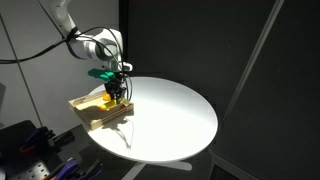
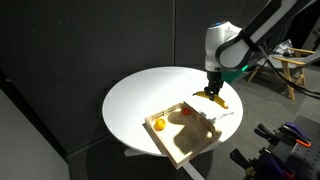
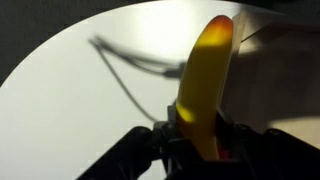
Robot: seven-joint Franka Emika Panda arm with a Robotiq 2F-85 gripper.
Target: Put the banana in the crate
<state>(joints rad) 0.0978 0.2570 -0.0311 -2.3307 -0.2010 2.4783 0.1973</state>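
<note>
Since the gripper (image 3: 200, 138) is clamped across the banana (image 3: 207, 75) jutting ahead of it, this light, soft, bruisable fruit likely needs only gentle squeeze.

Light wood crate (image 2: 190, 140) (matt, unpainted); smooth white table (image 2: 150, 92).

Lab-like robot setup: black curtain backdrop (image 2: 70, 50), round white table (image 2: 140, 95), gear (image 1: 30, 150) at edges.

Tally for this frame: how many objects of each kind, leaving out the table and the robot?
banana: 1
orange-yellow ball: 1
wooden crate: 1
small red object: 1
Total: 4
</note>
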